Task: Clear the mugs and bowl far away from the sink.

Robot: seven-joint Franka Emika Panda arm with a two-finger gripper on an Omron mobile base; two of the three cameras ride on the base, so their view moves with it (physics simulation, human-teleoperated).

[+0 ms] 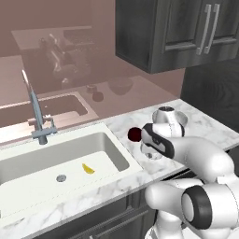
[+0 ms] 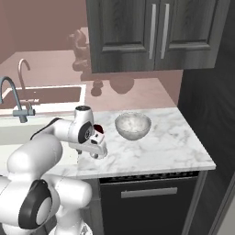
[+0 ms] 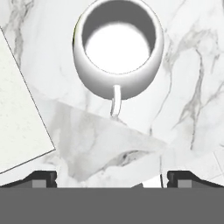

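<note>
Hovering wide open and empty, the gripper [image 3: 112, 177] has a mug [image 3: 118, 48] at its 12 o'clock, handle pointing back.

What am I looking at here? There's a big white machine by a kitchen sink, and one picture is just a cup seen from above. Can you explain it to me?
The white machine is a robot arm on a base that can drive, in a computer-rendered kitchen. Two pictures come from cameras on the base, behind the arm to its left and right. The third comes from a camera on the hand, looking down along the open gripper; its two dark fingertips rise at the bottom, and they hold nothing.

Below the hand a pale mug stands upright on the marble counter, its handle pointing toward the gripper. A speckled grey-white bowl stands farther right on the counter. To the left is the white sink with its grey faucet; a small yellow thing lies in the basin, too small to identify.
</note>
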